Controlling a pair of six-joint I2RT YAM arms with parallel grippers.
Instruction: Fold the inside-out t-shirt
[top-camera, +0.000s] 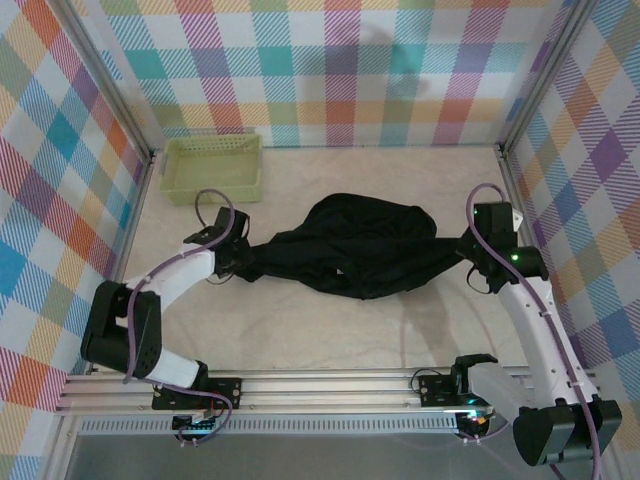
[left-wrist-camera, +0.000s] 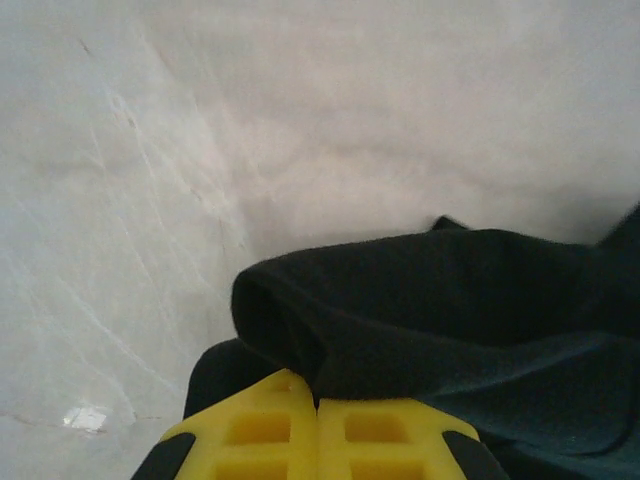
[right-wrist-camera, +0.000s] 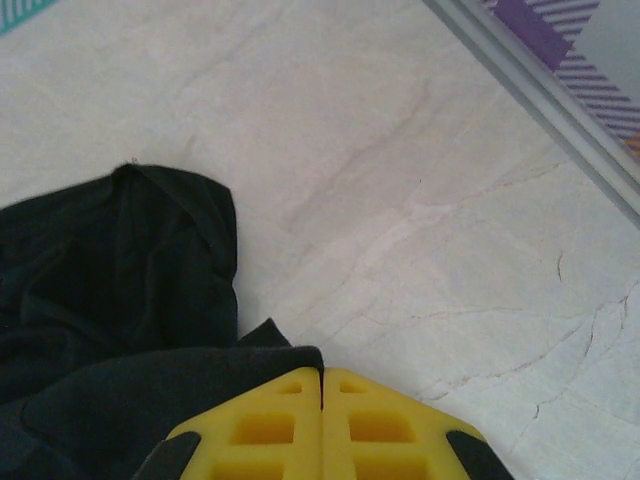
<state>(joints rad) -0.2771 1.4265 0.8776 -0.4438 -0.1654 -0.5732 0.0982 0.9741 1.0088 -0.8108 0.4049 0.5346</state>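
Left end effector (top-camera: 238, 262) at 9 o'clock and right end effector (top-camera: 466, 247) at 3 o'clock each clamp only a thin pinch of the bunched t-shirt (top-camera: 350, 245), so a pull may slip it free.

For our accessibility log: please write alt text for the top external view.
A black t-shirt lies bunched and pulled wide across the pale table, its ends pinched in the shut left fingers and right fingers. A pale green basket sits in the far left corner, apart from the shirt.
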